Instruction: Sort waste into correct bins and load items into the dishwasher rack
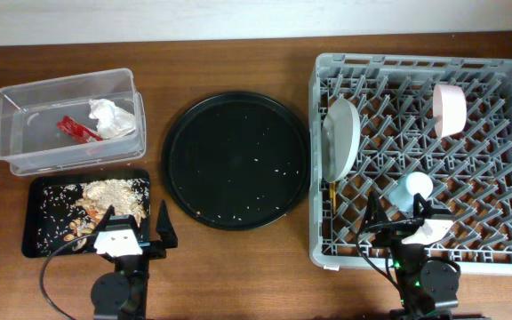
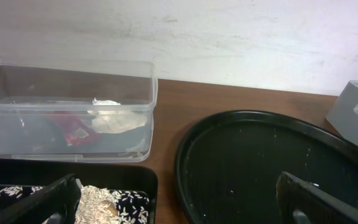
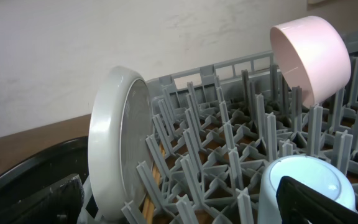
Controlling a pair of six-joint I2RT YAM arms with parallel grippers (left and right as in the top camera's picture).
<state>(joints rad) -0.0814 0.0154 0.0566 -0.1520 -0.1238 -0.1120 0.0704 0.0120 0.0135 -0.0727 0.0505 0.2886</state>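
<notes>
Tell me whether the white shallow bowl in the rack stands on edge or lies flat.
On edge: the white shallow bowl stands upright in the dishwasher rack, its face near vertical; from overhead it looks narrow.

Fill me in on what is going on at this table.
Two robot arms are clearing up. The crumpled white napkin and small red wrapper lie in the clear plastic tub; beige food scraps with rice sit in the shallow black rectangular tray. The white shallow bowl, pale pink bowl and light-blue cup stand in the grey pegged dishwasher rack. The left gripper and right gripper are open, holding nothing. The large round black tray bears only stray grains.
</notes>
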